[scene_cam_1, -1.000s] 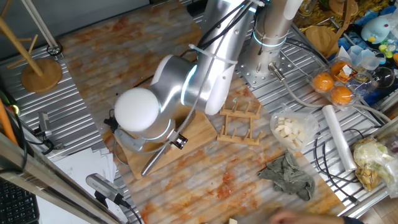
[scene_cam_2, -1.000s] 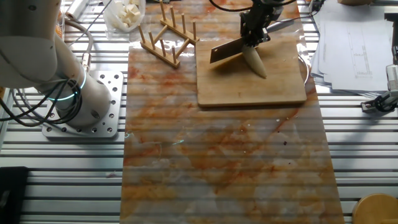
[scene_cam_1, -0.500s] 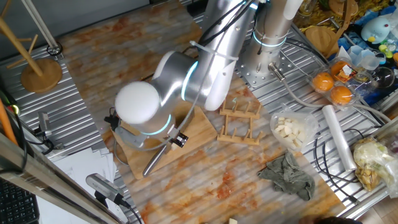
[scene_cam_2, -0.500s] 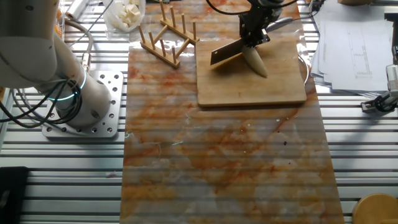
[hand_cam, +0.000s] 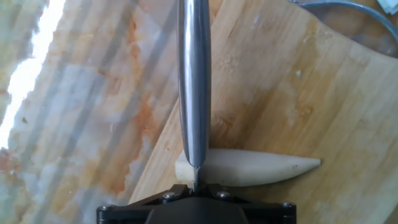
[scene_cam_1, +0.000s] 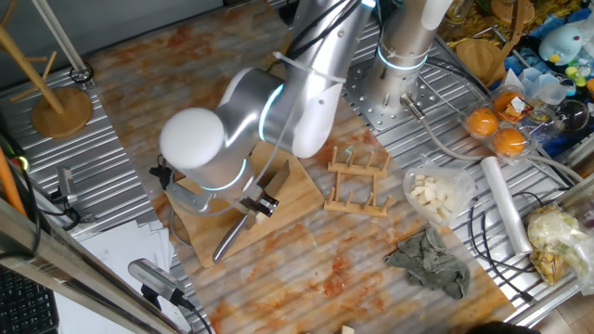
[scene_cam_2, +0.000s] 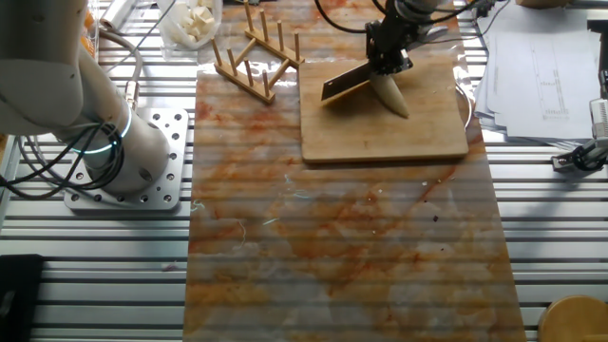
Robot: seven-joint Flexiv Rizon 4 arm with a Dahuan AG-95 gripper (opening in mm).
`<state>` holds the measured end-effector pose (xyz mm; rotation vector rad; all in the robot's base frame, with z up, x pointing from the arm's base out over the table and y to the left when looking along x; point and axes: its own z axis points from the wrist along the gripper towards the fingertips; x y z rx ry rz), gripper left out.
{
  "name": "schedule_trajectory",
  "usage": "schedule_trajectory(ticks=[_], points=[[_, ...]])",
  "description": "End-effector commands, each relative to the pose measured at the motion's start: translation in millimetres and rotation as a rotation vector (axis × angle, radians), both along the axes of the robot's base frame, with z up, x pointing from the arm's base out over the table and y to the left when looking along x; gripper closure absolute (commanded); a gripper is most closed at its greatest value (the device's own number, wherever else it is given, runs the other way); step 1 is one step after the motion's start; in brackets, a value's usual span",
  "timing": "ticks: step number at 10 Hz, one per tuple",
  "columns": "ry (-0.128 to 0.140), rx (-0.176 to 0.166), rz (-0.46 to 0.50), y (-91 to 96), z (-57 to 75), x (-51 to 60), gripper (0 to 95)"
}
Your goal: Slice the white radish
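The gripper [scene_cam_2: 388, 59] is clenched on the knife [hand_cam: 193, 81], it seems (fingers mostly hidden), blade across the white radish [hand_cam: 249, 167] lying low-centre on the cutting board [hand_cam: 298, 81].

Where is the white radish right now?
The white radish lies on the wooden cutting board. In the hand view the knife blade crosses its blunt end; in the other fixed view it sits just below the claw.
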<state>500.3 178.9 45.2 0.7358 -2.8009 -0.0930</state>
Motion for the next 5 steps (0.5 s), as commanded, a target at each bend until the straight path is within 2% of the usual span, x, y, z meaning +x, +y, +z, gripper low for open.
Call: schedule_trajectory(ticks=[1,2,4,5], points=[[-0.007,0.041,0.006,1.1,-3.7,-2.2,95.0],[-0.011,0.054,0.01,1.0,-3.6,-2.3,95.0],[-0.019,0.101,0.019,1.0,-3.7,-2.3,95.0],[-0.013,0.166,-0.007,1.6,-4.2,-2.4,95.0]])
